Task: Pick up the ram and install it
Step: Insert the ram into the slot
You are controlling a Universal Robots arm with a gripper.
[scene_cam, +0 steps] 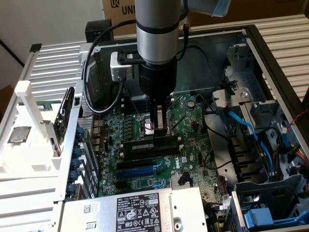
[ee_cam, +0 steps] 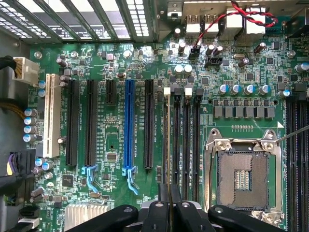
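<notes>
Fingers [scene_cam: 163, 125] sit almost together, pinching what I take to be the top edge of the ram [scene_cam: 143, 144]. It stands on edge at the memory slots [ee_cam: 186, 145], at six o'clock under my gripper [ee_cam: 169, 202] in the exterior view. I judge it light, stiff and fragile, best held mid-length by its edges.

Robot arm [scene_cam: 154, 29]: silver-grey cylinder, black collar [scene_cam: 155, 77], pale blue joint cap [scene_cam: 219, 7]. White camera box [scene_cam: 120, 65] at wrist; black cable [scene_cam: 89, 63] loops off it. Black end effector [scene_cam: 161, 127], slim fingers [ee_cam: 159, 212].
</notes>
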